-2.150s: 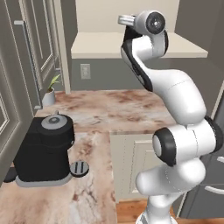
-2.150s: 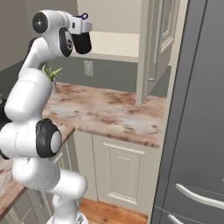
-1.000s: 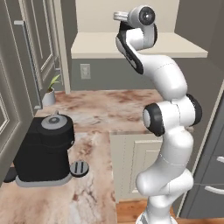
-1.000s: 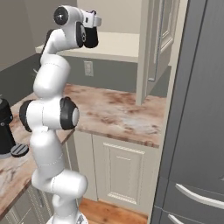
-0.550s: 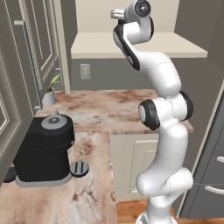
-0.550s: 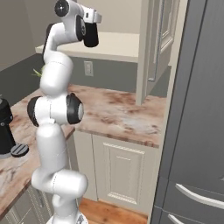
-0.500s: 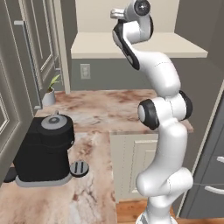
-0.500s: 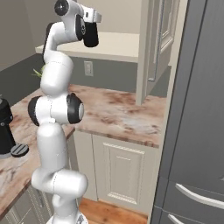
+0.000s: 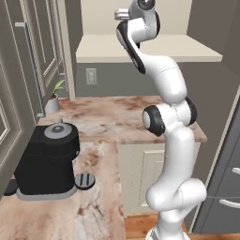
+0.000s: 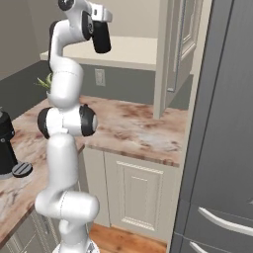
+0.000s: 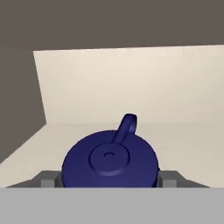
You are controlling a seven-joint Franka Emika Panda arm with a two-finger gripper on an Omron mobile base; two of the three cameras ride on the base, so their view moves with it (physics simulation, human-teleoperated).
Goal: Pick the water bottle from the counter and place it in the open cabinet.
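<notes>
Cream cabinet [image 11: 131,87] walls surround the water bottle [image 11: 109,159], pinched upright between the hand's [image 11: 109,178] fingers.

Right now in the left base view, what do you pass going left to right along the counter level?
Coffee machine → its round drip disc → robot arm → grey fridge drawers. The potted plant sits farther back, above the coffee machine.

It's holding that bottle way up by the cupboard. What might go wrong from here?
The bottle hangs inside the open cabinet, above its shelf; let go now, it would likely drop and tip. The fingers grip it just under the blue cap, so it may slip. The cabinet door stands close beside the arm and might be bumped.
</notes>
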